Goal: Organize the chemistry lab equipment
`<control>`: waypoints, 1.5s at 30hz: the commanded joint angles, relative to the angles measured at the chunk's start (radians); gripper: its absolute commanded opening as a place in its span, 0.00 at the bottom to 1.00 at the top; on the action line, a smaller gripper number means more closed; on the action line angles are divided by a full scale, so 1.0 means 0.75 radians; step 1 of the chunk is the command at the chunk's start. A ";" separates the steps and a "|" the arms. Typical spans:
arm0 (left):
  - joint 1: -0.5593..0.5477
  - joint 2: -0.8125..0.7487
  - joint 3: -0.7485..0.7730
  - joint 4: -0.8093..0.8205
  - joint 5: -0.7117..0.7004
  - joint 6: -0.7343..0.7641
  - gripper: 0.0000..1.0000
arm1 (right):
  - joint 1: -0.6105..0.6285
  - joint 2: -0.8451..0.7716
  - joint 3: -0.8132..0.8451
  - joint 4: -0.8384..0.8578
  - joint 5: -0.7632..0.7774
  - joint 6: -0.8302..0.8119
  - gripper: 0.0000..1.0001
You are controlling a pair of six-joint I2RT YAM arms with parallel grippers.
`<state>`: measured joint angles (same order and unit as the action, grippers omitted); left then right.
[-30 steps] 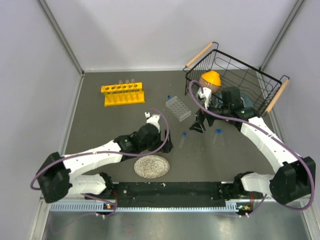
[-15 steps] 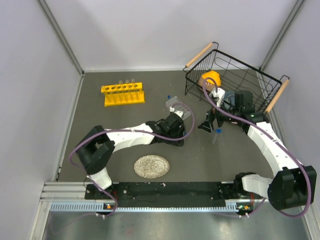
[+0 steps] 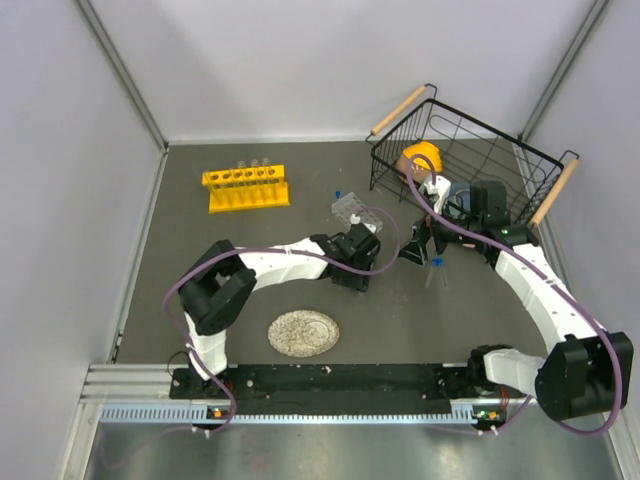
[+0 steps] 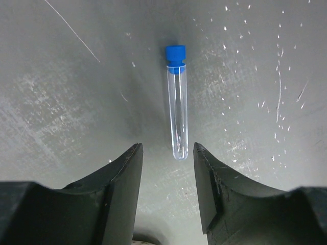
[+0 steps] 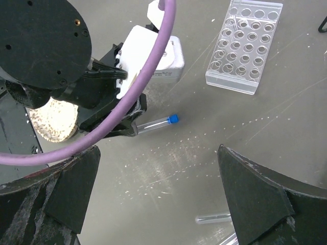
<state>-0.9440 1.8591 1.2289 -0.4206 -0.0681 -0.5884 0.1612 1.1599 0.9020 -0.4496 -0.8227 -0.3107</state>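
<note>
A clear blue-capped vial (image 4: 177, 102) lies flat on the grey table, cap pointing away from my left gripper (image 4: 166, 149). The jaws stand partly open, and the vial's rounded end sits just at their tips without touching either finger. The right wrist view shows the same vial (image 5: 156, 123) sticking out from the left gripper (image 5: 130, 122). My right gripper (image 5: 158, 168) hovers wide open and empty above the table, with a clear glass tube (image 5: 214, 218) near its right finger. The clear grid rack (image 3: 352, 210) and the yellow rack (image 3: 245, 187) stand further back.
A black wire basket (image 3: 470, 150) with wooden handles sits at the back right, with an orange object (image 3: 421, 158) inside. A speckled plate (image 3: 303, 333) lies near the front. Another blue-capped vial (image 3: 436, 266) lies below the right gripper (image 3: 415, 252).
My left arm has reached right to the vial and its jaws have narrowed around the vial's end. The right gripper shifted slightly right a second ago and has since held still.
</note>
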 commanded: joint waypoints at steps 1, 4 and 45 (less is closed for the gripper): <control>0.003 0.039 0.102 -0.036 -0.018 0.036 0.49 | -0.008 -0.027 0.039 0.049 -0.028 0.003 0.99; 0.003 0.068 0.141 -0.055 -0.018 0.046 0.47 | -0.008 -0.023 0.039 0.045 -0.028 0.001 0.99; -0.005 -0.155 -0.088 0.080 -0.147 0.042 0.00 | -0.010 -0.013 0.037 0.041 -0.034 -0.009 0.99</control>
<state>-0.9451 1.8610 1.2282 -0.4686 -0.1661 -0.5472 0.1539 1.1603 0.9020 -0.4500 -0.8120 -0.3126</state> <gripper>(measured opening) 0.168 0.987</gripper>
